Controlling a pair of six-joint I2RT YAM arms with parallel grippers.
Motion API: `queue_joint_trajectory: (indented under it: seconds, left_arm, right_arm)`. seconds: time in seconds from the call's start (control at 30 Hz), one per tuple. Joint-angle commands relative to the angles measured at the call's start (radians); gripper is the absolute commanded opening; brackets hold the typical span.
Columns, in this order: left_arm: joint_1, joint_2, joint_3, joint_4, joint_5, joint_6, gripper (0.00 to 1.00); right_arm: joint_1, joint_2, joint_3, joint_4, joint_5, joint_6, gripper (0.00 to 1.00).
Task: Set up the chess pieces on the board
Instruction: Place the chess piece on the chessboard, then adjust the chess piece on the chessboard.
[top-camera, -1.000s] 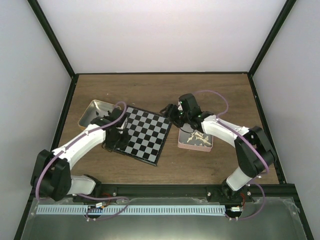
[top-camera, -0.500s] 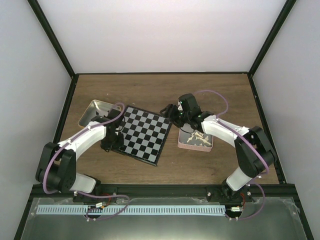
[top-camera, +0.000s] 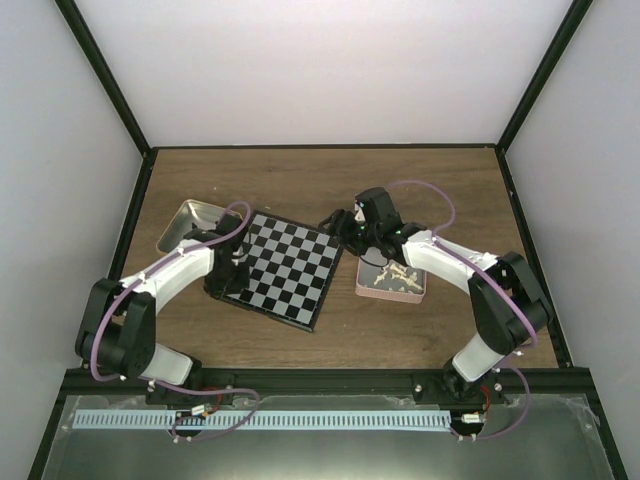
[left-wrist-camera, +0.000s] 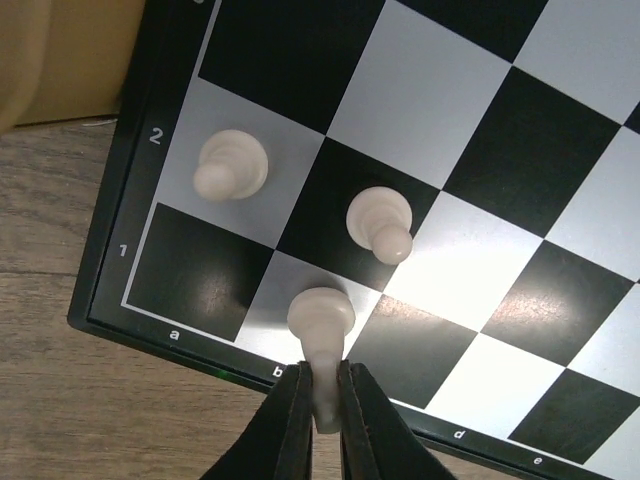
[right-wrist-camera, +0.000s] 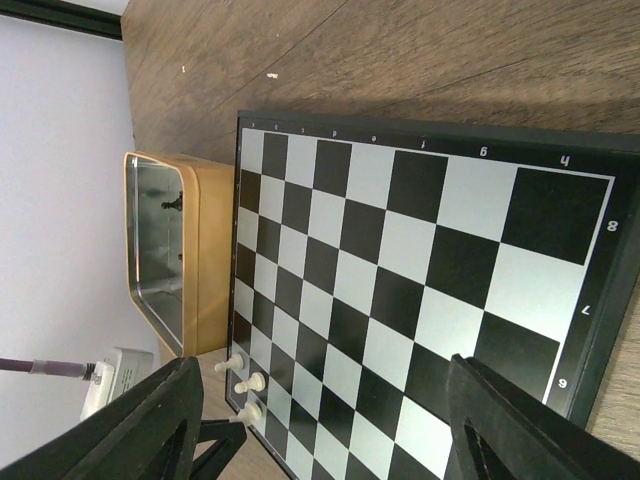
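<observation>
Your cream piece (left-wrist-camera: 320, 312) is on the board (left-wrist-camera: 470, 120), in its corner row, second square from the corner, with the left gripper (left-wrist-camera: 321, 395) clamped on its top. Two more cream pieces (left-wrist-camera: 230, 165) stand just beyond it. That makes three on the board, so nearly the whole set remains. More lie in the tin (top-camera: 393, 283) right of the board, and the right gripper (top-camera: 343, 224) hovers at the board's right edge, jaws apart.
</observation>
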Motion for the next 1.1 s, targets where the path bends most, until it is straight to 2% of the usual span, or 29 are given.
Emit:
queue_joint_trajectory:
  seconds: [0.0, 0.27, 0.6, 0.73, 0.9, 1.07]
  left_arm:
    - [0.007, 0.022, 0.004, 0.008, -0.012, 0.011, 0.12]
    - [0.012, -0.005, 0.009, -0.008, -0.042, 0.001, 0.26]
    - [0.013, -0.05, -0.044, 0.129, -0.067, -0.076, 0.26]
    - [0.014, -0.033, -0.055, 0.143, -0.07, -0.077, 0.22]
    - [0.014, -0.034, -0.054, 0.119, -0.08, -0.077, 0.1]
    - [0.013, -0.048, -0.051, 0.038, -0.069, -0.063, 0.08]
  right_arm:
    - [-0.003, 0.015, 0.016, 0.002, -0.006, -0.018, 0.68]
    - [-0.003, 0.013, 0.0, 0.012, -0.009, -0.013, 0.69]
    - [-0.002, 0.015, -0.009, 0.015, -0.007, -0.014, 0.69]
    - [-0.003, 0.015, -0.011, 0.013, -0.008, -0.014, 0.68]
    - [-0.002, 0.013, -0.014, 0.012, -0.005, -0.014, 0.68]
    - [-0.002, 0.01, -0.018, 0.009, -0.002, -0.017, 0.68]
